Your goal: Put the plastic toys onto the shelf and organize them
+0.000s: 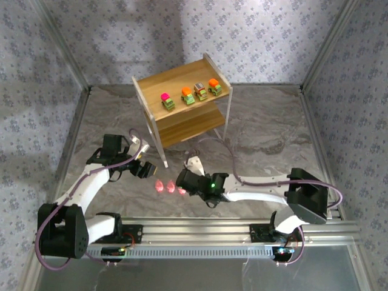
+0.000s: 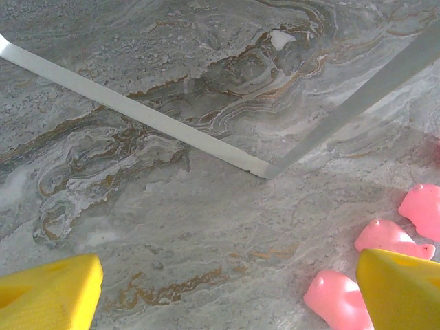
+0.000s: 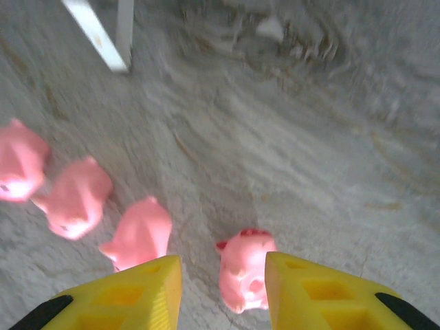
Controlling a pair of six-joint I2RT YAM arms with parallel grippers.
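Fingers (image 3: 130, 292) of right gripper (image 3: 223, 260) narrowly spread around one pink figure (image 3: 246, 269), not clamped; left gripper (image 2: 228, 260) fingers wide apart, pink figures (image 2: 388, 237) just beside.

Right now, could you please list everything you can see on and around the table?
table: one, grey marbled, under everything
shelf: one, light wood with white frame, far middle of the table
toy cars: four, green-yellow with pink, orange or brown tops, in a row on the shelf's top tier
pink figures: four, pink, on the table in front of the shelf
left gripper: one, yellow fingers, open, beside the figures
right gripper: one, yellow fingers, either side of one figure
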